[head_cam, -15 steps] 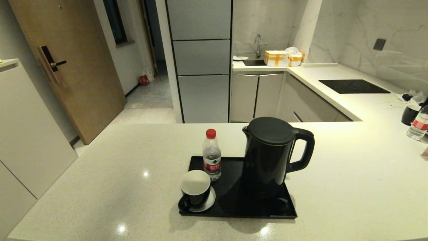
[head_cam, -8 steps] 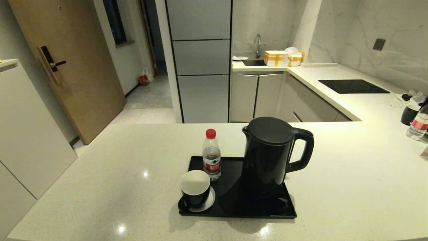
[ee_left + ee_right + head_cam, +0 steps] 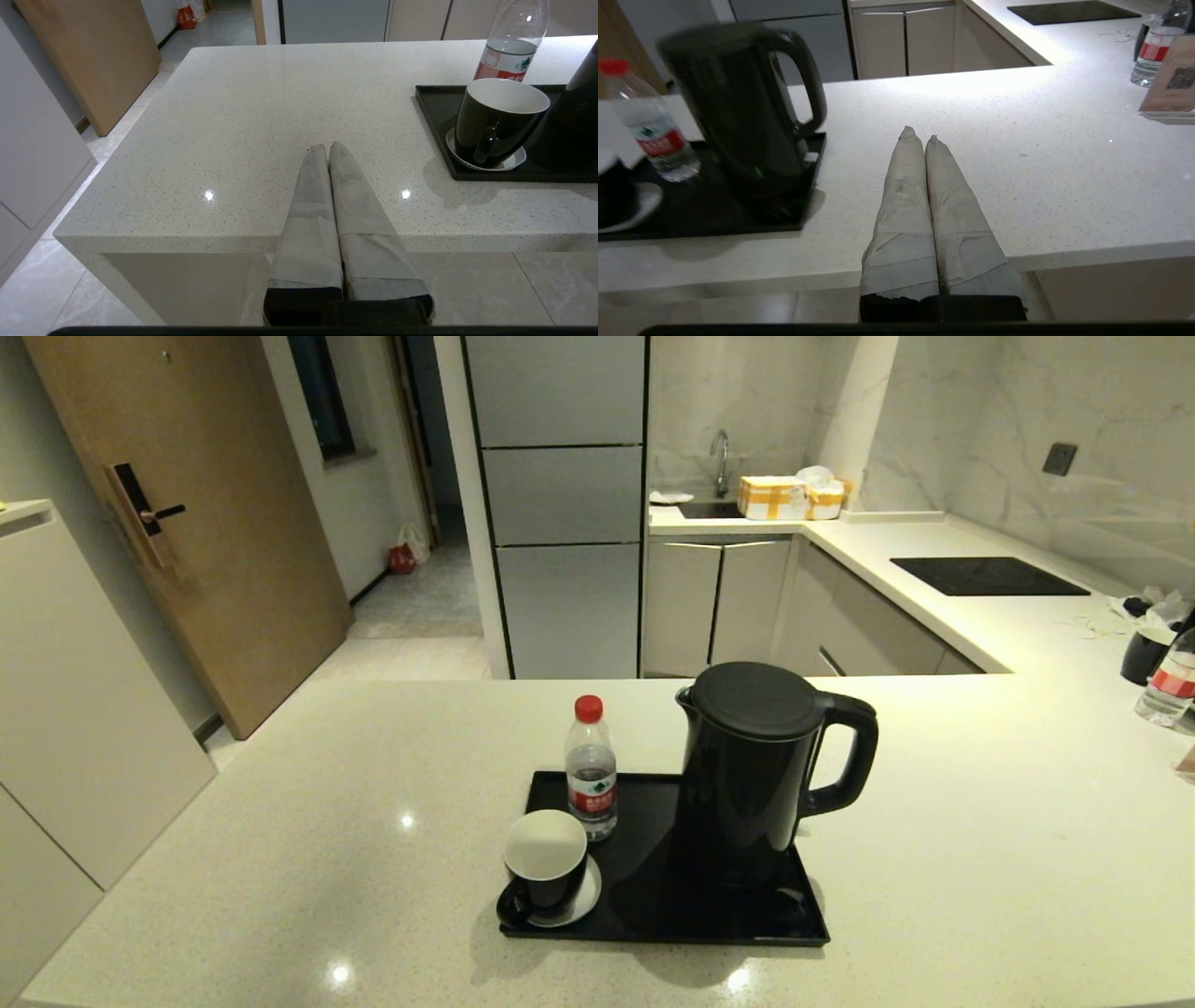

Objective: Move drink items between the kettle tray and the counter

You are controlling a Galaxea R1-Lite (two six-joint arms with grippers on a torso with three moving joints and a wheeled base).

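Note:
The tall glossy black kettle (image 3: 756, 765) stands on the right half of the black kettle tray (image 3: 653, 905), its loop handle turned right. The kettle (image 3: 738, 107) is blurred in the right wrist view. On the tray's left part stand a black cup with white inside on a saucer (image 3: 546, 868) and a red-capped water bottle (image 3: 591, 770). The tray rests on the cream speckled counter (image 3: 980, 859). My left gripper (image 3: 327, 148) is shut and empty over the counter's near edge, left of the tray (image 3: 437, 116). My right gripper (image 3: 919, 134) is shut and empty, right of the tray (image 3: 808, 186). Neither arm shows in the head view.
A black hob panel (image 3: 988, 577) is set into the far right counter. A black mug (image 3: 1145, 655), a second water bottle (image 3: 1169, 689) and a card stand (image 3: 1169, 88) sit at the right edge. Boxes (image 3: 792, 497) lie by the sink.

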